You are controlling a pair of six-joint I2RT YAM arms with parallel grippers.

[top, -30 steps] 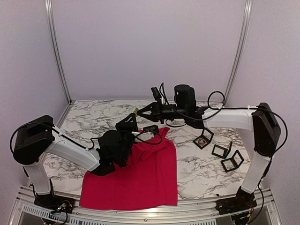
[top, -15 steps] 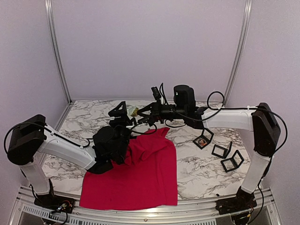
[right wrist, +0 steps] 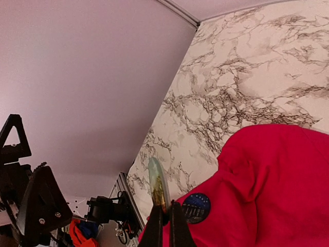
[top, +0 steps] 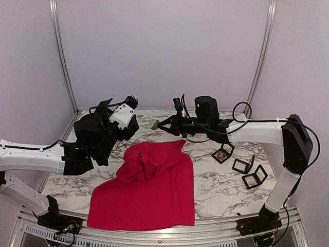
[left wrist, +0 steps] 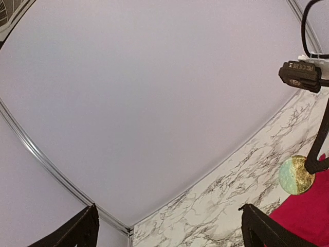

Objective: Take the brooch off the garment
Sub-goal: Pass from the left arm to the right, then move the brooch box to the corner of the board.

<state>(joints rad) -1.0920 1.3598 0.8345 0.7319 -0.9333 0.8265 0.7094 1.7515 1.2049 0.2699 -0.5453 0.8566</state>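
Right end effector [right wrist: 165, 218] is pressed together, pinching the brooch [right wrist: 158, 182] by its lower rim. It's a thin gold-green disc, standing edge-on just above the fingertips. It looks light, stiff and smooth, likely to twist or slip in so narrow a bite, so a square hold across the rim seems the place to grip. Below the tips lies the shirt [top: 154, 190], soft and limp on the table [top: 216, 185]. The disc looks clear of the cloth, and a dark blue badge [right wrist: 196, 208] shows on the shirt. Left end effector [top: 119, 101], off to the side, is raised, spread wide and holds nothing.
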